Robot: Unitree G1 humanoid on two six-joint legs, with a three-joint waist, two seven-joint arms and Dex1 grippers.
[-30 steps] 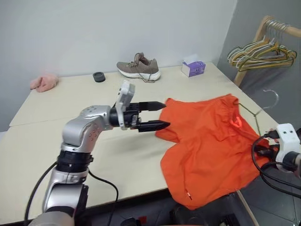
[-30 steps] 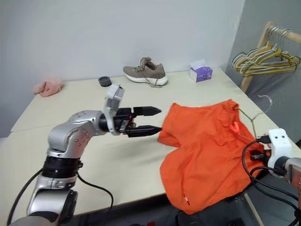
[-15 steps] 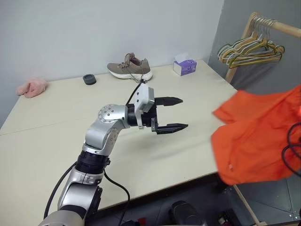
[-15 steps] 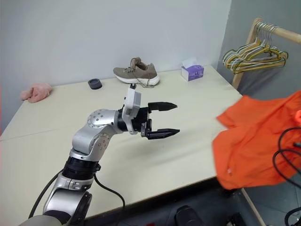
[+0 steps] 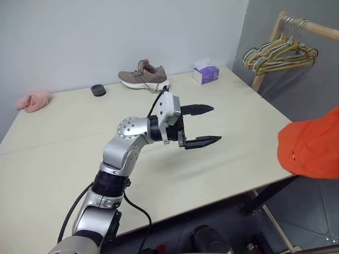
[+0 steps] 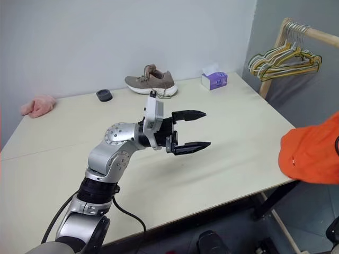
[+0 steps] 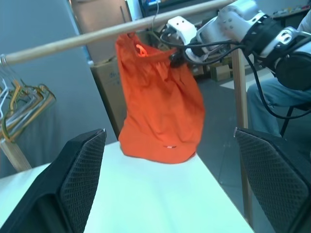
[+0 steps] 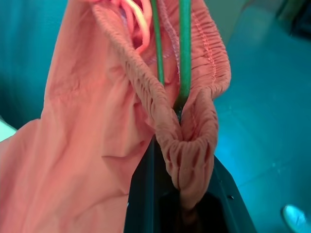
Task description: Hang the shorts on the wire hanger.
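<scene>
Thin cloth, bare wire, matt board and brushed metal

The shorts (image 7: 158, 111) are thin, matt orange cloth, puckered into ridges at the gathered waistband, with smooth green wire of the wire hanger (image 8: 184, 53) running through it. The tabletop (image 5: 58, 143) is a pale, smooth, matt board. The left arm's shell looks like satin silver metal, and its black fingers (image 7: 80, 179) carry a rough cross-hatched grip texture. The clothes rail (image 5: 312, 27) is bare light wood; the sneaker (image 5: 143, 76) is brownish knit cloth; the pink cloth (image 5: 33, 99) looks fluffy.
</scene>
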